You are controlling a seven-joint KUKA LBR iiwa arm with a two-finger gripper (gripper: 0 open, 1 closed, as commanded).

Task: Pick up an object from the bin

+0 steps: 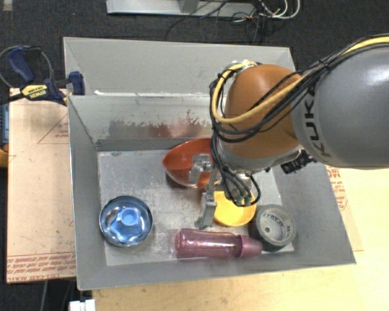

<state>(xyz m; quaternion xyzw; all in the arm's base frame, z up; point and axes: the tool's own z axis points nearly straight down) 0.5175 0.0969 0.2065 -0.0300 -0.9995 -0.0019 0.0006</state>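
Hiding half orange bowl (180, 161), pincer (205, 199) beside yellow disc (236, 216)

The grey arm (353, 109) reaches in from the right and ends at the wrist in a rounded orange cover (262, 112). Black and yellow cables (217, 109) loop round the left side of that cover. Just below the cover's lower left edge, the metal pincer (205, 203) points downward.
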